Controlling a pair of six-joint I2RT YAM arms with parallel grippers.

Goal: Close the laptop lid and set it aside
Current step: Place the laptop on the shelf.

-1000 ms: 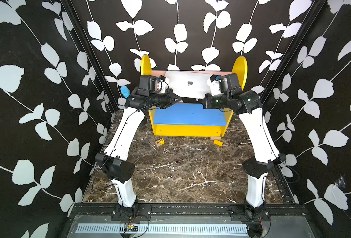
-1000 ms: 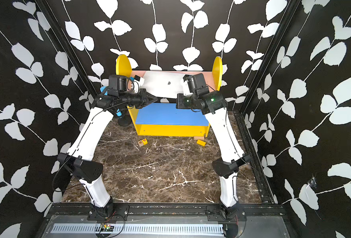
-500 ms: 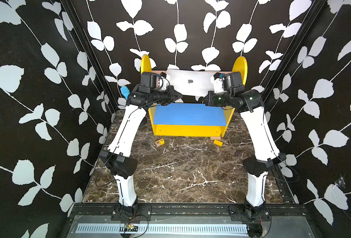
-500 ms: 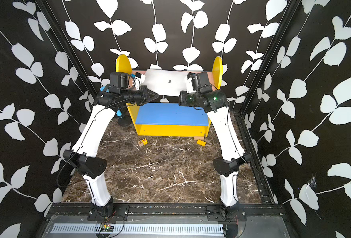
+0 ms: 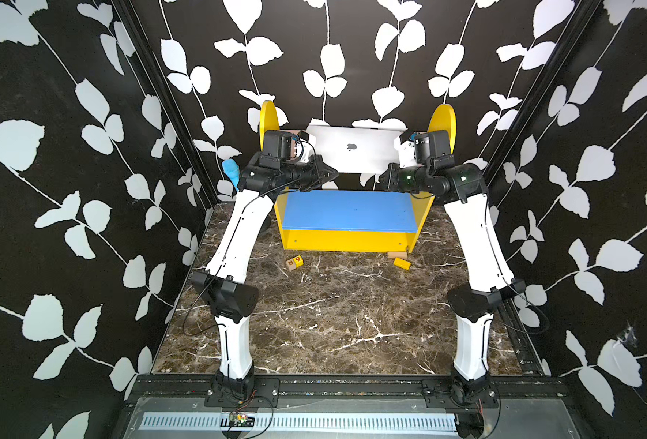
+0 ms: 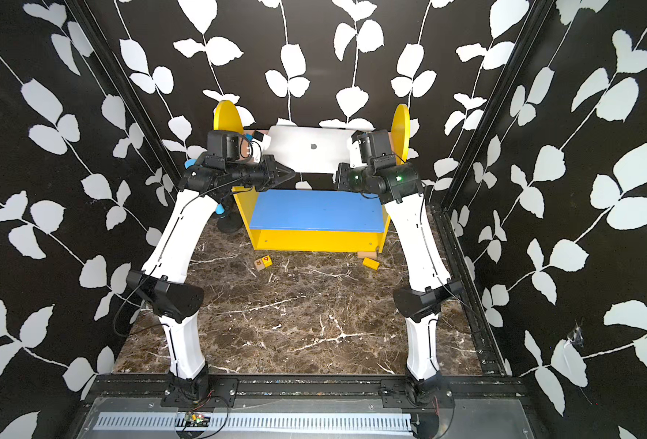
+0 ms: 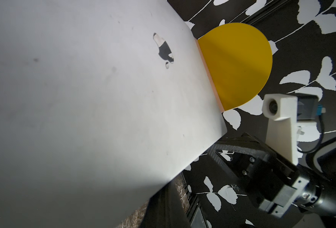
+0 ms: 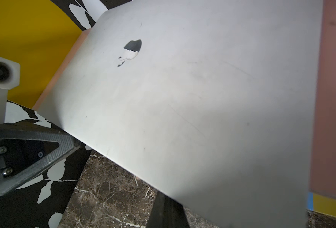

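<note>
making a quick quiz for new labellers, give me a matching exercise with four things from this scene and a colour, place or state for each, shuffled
Column one
1. laptop
2. lower shelf board
3. lettered cube
4. left hand

Column two
a. blue
b. shut, by the laptop's near edge
c. silver-white with a dark logo on its outer face
d. on the marble table, in front of the yellow shelf unit

Pairs: 1-c, 2-a, 3-d, 4-b
</note>
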